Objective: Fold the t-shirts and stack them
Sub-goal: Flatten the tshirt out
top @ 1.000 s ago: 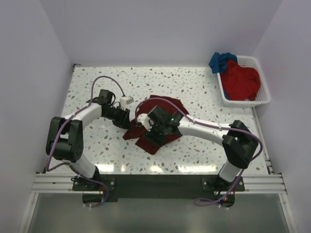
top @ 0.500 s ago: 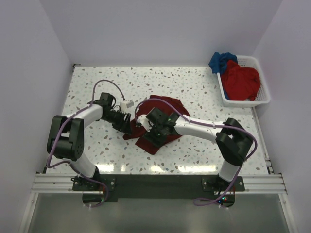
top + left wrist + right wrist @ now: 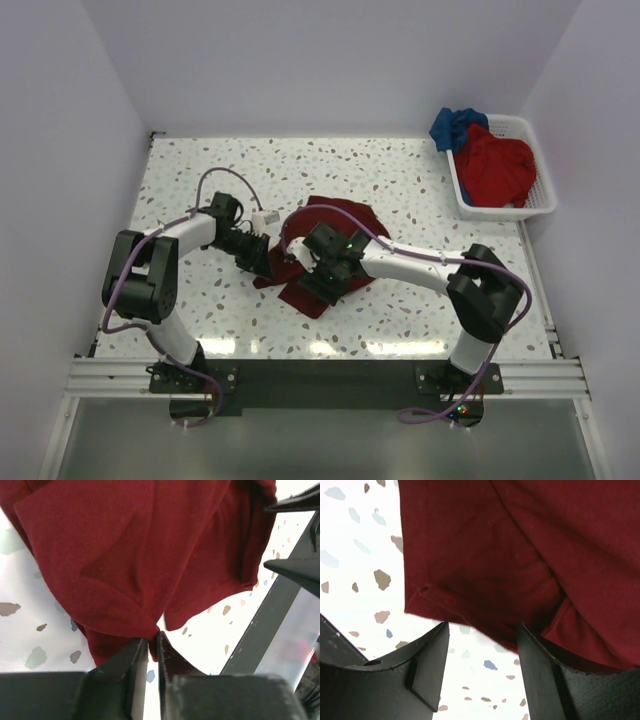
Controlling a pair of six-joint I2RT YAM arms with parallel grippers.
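Observation:
A dark maroon t-shirt (image 3: 335,222) lies crumpled in the middle of the table. My left gripper (image 3: 262,256) is shut on a fold at its left edge, the cloth (image 3: 125,565) pinched between the fingertips. My right gripper (image 3: 318,268) is open over the shirt's near part, its fingers (image 3: 432,655) straddling the hem (image 3: 485,580) just above the table. A brighter red t-shirt (image 3: 495,165) fills the white basket and a blue t-shirt (image 3: 453,126) hangs over the basket's far left corner.
The white slatted basket (image 3: 540,200) stands at the back right by the right wall. The terrazzo table (image 3: 180,180) is walled at the left, back and right. The right arm's black parts (image 3: 295,535) show at the right of the left wrist view.
The left gripper has moved a little toward the front of the table. The right gripper has shifted slightly over the shirt. The shirt's shape is nearly the same.

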